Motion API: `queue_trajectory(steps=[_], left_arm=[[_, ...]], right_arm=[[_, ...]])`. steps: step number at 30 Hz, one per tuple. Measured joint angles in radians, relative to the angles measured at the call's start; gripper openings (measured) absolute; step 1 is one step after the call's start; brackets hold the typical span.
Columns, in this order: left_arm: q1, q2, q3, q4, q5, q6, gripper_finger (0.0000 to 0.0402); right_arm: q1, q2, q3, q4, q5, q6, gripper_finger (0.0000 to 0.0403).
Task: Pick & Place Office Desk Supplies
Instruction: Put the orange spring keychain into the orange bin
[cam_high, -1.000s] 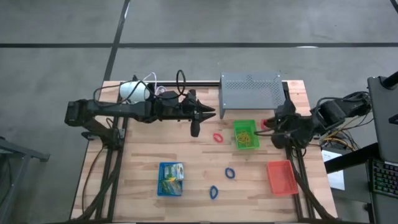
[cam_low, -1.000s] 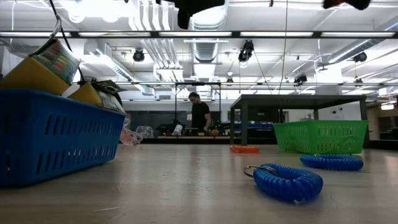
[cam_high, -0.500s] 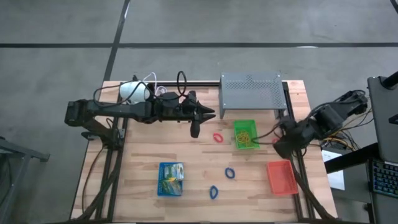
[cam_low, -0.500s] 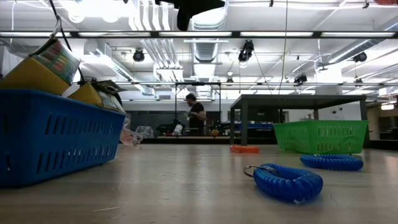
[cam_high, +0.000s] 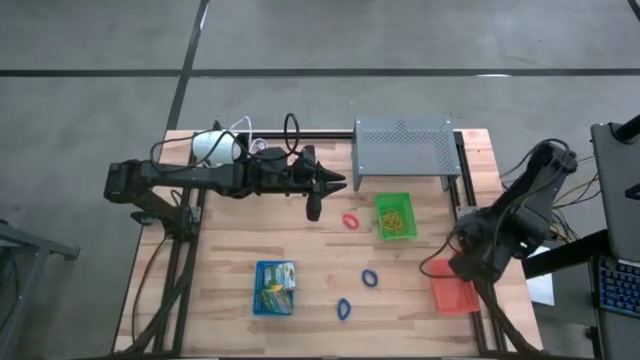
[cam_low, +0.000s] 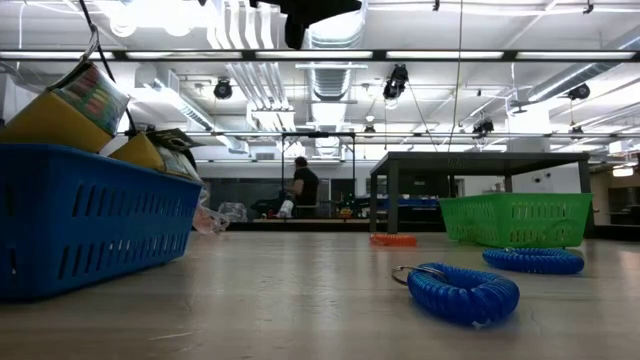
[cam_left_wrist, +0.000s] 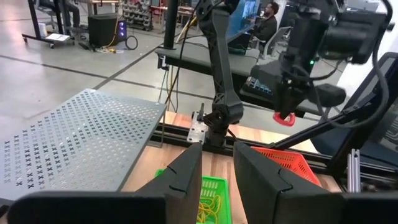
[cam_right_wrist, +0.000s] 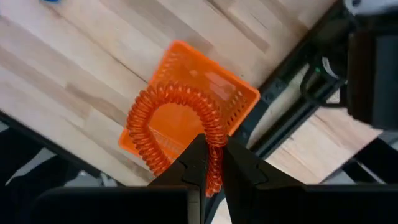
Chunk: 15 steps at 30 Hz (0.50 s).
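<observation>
Hovering over the red tray (cam_high: 452, 285), the right gripper (cam_right_wrist: 208, 163) pinches a red coil (cam_right_wrist: 176, 121); another red coil (cam_high: 350, 221) and two blue coils (cam_high: 370, 277) remain loose, left gripper (cam_left_wrist: 216, 177) part-open, empty.

Blue coils (cam_low: 463, 290) before green tray (cam_low: 515, 220)

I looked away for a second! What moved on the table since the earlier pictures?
The right pincer, shut on a red coil loop, swung from beside the green tray toward the table's front and now hangs over the red tray. Far behind the table, a person shifted a little. The left pincer, the blue tray, the blue loops and the other red loop stayed put.
</observation>
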Motion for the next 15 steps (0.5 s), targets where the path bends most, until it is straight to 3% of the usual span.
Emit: queue_trajectory(steps=[7, 15], left_arm=[[0.003, 0.000, 0.000, 0.002, 0.000, -0.001, 0.0098], [0.003, 0.000, 0.000, 0.004, 0.000, -0.004, 0.0098]], right_arm=[[0.157, 0.004, -0.152, 0.165, 0.010, 0.129, 0.0029], [0.191, 0.049, -0.361, 0.395, 0.009, 0.178, 0.0029]])
